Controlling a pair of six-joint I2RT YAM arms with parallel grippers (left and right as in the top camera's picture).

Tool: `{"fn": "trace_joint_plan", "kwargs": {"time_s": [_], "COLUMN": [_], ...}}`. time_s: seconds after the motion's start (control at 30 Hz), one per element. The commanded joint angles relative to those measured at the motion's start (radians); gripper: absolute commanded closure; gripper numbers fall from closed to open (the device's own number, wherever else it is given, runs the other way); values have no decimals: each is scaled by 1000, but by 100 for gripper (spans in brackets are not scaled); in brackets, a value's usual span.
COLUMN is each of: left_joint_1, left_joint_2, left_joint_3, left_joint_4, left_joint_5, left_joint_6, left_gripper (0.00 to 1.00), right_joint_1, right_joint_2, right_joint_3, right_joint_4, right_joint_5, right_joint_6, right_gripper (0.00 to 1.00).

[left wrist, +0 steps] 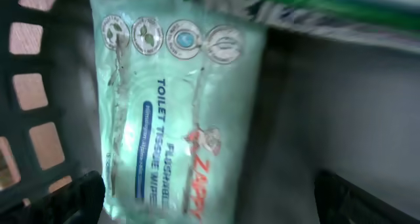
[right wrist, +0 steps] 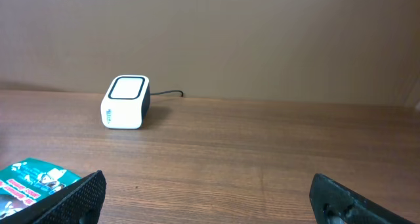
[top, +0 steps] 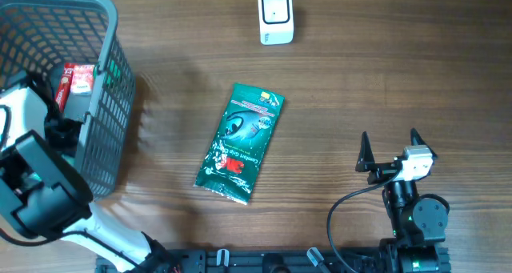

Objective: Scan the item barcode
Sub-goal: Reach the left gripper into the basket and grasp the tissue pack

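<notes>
The left hand (left wrist: 220,201) hangs wide open over a pack of toilet wipes (left wrist: 177,112) in the basket (top: 104,33), seemingly ready to grasp it for the scanner (top: 275,15), while the right hand (top: 390,138) rests open and empty, and a green packet (top: 242,142) lies mid-worktop (top: 384,65).

Green packet (top: 241,143) flat, apart from scanner (top: 276,16)

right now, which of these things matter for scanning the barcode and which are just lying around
For the job: white scanner; wipes pack in the basket, under the open left gripper.
Lying about, it seems: green packet on the table; red and white packet in the basket; open right gripper, holding nothing.
</notes>
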Motion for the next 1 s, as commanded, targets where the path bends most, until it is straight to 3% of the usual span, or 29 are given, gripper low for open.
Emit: {"fn": "trace_joint_plan", "kwargs": {"time_s": [0.0,0.03,0.07,0.13,0.37,0.6,0.73,0.87,0.97], "left_joint_1": [18,19,19,21,21,-23,-85,-187,-308], "left_joint_2": [44,44,44,43,-12,-296,-528,-741,-832], "left_joint_3": [-109,-137,-162,-207,-161,139,262,262,262], "left_joint_4": [56,79,98,123,66,-119,-133,-237,-294], "left_joint_5": [-79,-81,-81,-83,-90,-84,8,97,242], "left_joint_6": [-12,-12,-12,-12,-11,-11,15,-19,-22], "left_gripper": [3,10,32,93,96,96,96,96,96], "right_joint_1": [3,3,3,3,3,3,3,3,3], "right_joint_2": [-5,-5,-5,-5,-5,-5,-5,-5,-5], "right_joint_3": [-1,-1,-1,-1,-1,-1,-1,-1,-1], "right_joint_4": [6,6,6,6,6,6,6,6,6], "right_joint_5": [14,14,14,14,14,14,14,14,14], "right_joint_6": [-5,-5,-5,-5,-5,-5,-5,-5,-5], "right_gripper": [0,0,0,0,0,0,0,0,0]}}
